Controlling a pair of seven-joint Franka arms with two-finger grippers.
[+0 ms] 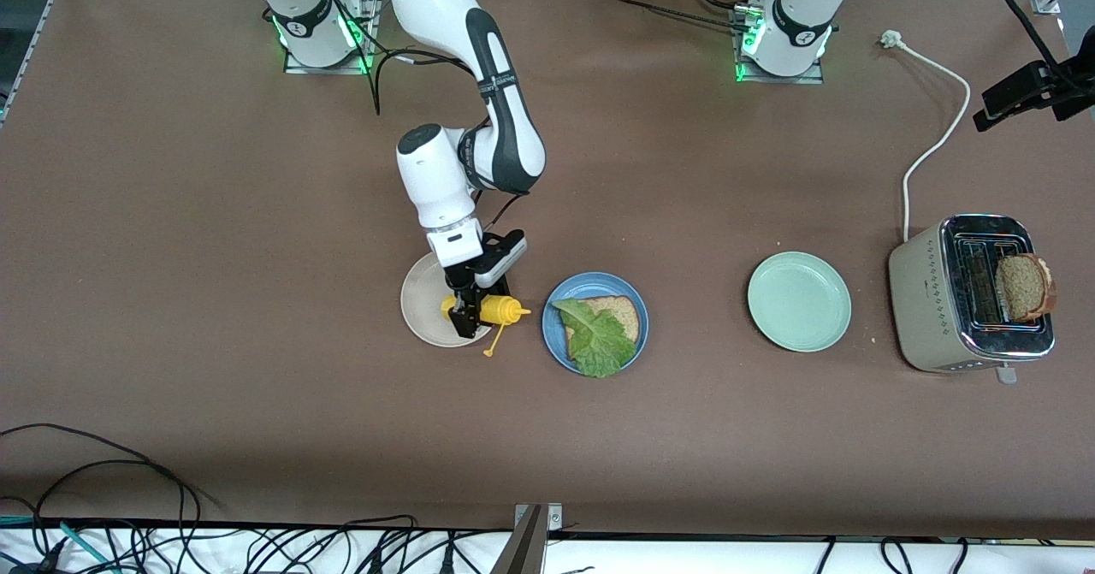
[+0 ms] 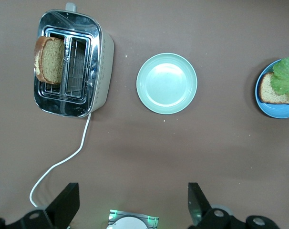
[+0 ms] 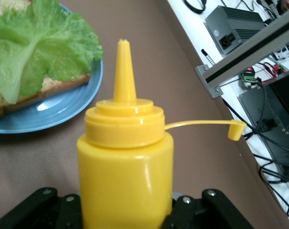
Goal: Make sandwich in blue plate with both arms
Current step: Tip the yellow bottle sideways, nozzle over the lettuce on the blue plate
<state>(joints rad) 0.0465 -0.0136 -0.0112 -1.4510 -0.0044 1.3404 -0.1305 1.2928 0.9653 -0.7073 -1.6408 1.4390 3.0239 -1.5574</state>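
- While the right gripper is clamped on a yellow bottle, it sits left of centre in the front view, over the rim of a beige plate.
- The bottle lies tipped sideways, nozzle toward the blue plate; its cap hangs off on a thin strap.
- On the blue plate, just right of the bottle at frame centre, a bread slice carries a lettuce leaf.
- Further right, a green plate stands apart.
- At the right edge, a toaster holds a second slice upright in one slot.
- The left gripper waits with fingers spread wide, holding nothing, high over the table at the upper right of the front view.
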